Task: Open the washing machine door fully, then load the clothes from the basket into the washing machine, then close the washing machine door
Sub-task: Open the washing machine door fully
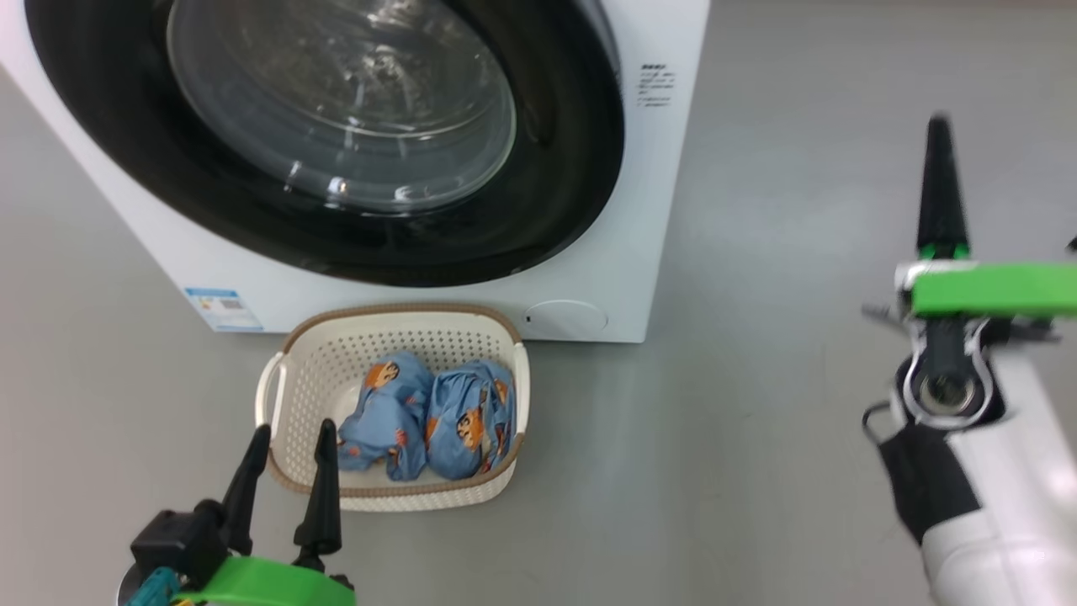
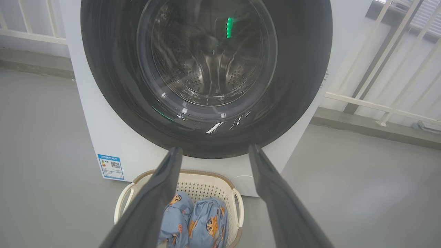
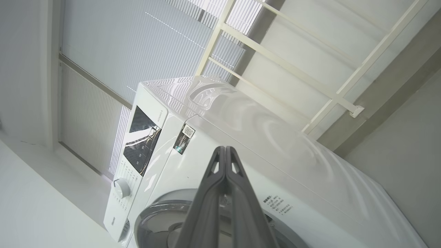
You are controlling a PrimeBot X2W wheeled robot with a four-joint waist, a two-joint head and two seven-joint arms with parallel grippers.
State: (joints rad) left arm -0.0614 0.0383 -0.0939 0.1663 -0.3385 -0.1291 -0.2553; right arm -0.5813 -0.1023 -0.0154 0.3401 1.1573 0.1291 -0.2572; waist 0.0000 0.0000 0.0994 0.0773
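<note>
White box-shaped front-loading washing machine (image 1: 648,210) stands on plain grey floor (image 1: 757,438). Its large round glossy black door with bulging clear glass window (image 1: 559,194) sits closed, flush against the front. Through the glass in the left wrist view: perforated steel drum (image 2: 206,79), plus a small green light reflection (image 2: 229,27). Low on the front are a blue label sticker (image 1: 223,309) at the left and a round white cap (image 1: 565,318) at the right.

Small cream-white perforated plastic basket with brown woven-look rim (image 1: 395,311) is on the floor right in front of the machine, under the door, between sticker and cap. Cannot tell if it touches the front panel. Inside are the clothes: two light-blue fabric bundles with orange-and-black cartoon faces (image 1: 429,417), side by side, touching each other, filling the middle and right of the basket.

Left gripper (image 1: 293,429) is at the lower left of the head view, over the basket's near-left corner. Jaws are wide apart with nothing between them, and the tips are clear of the clothes. Its wrist view looks past both dark fingers (image 2: 155,199) at the door and the basket below.

Right gripper (image 1: 938,126) is well off to the right of the machine, above bare floor, and touches nothing. Jaws are pressed fully together and hold nothing. Its wrist view is tilted and takes in the machine's upper front corner: dark glossy control panel (image 3: 141,141), white round knob (image 3: 121,187), white railing (image 3: 293,65) behind.
</note>
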